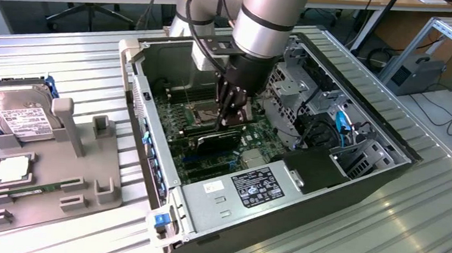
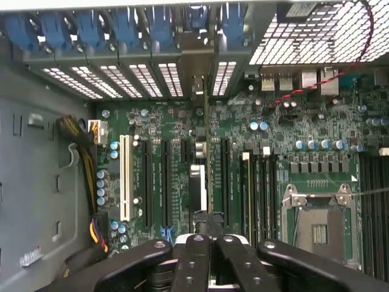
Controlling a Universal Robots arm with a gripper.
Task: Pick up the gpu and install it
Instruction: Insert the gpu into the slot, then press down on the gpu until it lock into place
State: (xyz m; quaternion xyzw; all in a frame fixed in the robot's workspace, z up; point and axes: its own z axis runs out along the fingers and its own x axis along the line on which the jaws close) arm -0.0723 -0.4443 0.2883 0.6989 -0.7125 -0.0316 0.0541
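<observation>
My pincer (image 1: 232, 126) inside open computer case (image 1: 366, 172), clamped on gpu (image 1: 218, 141); card stands edge-on over motherboard (image 2: 152, 152) slots, bracket end toward rear panel.

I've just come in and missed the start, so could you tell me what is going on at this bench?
A robot arm has its gripper lowered into an open computer case lying on the metal table. The fingers are closed on the gpu, which stands on edge over the motherboard, lined up along its expansion slots and with its bracket end towards the rear slot openings. Whether the card is fully seated cannot be told. On a grey holder at the exterior view's left sit a hard drive and a green memory stick.
</observation>
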